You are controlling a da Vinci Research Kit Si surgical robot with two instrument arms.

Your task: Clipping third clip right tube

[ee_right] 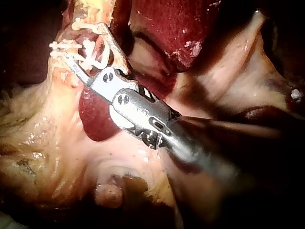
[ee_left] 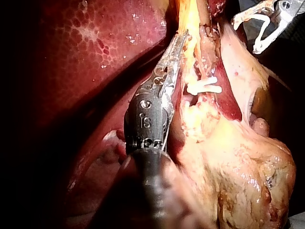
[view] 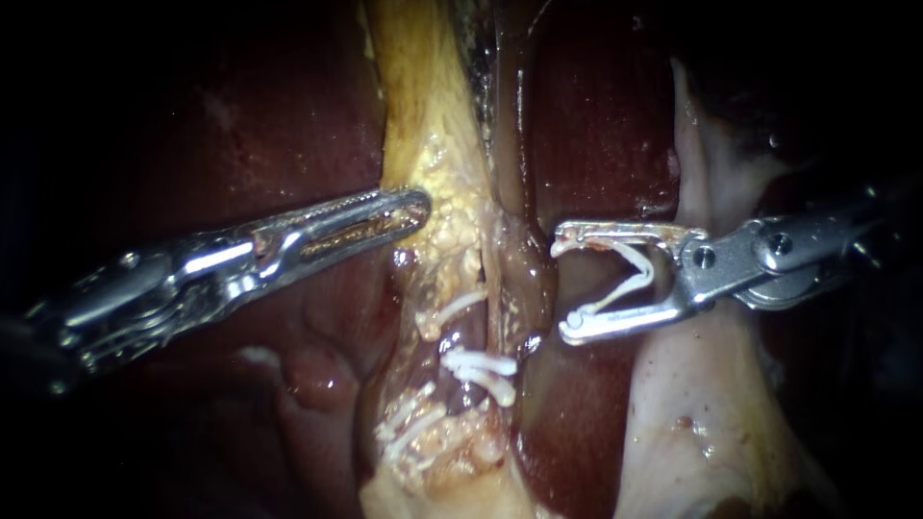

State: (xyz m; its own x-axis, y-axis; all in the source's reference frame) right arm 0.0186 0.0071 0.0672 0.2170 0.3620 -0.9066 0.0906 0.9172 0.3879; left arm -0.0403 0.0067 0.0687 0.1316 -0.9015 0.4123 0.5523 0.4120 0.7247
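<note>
Metal right instrument (view: 562,286) carries white clip (view: 630,279) just beside tube (view: 527,192).

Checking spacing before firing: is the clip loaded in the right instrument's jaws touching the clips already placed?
Apart. The endoscope view shows the loaded clip in the right instrument separated from the placed clips by dark tissue.

The dark red liver (view: 601,115) underlies all — on it, yellowish tissue (view: 423,125) bearing white clips (view: 479,366).

left instrument (ee_left: 177,52) along yellow tissue (ee_left: 209,119) | closed clip (ee_left: 205,87) beside | right instrument (ee_left: 248,34) holds open clip (ee_left: 267,38)
</note>
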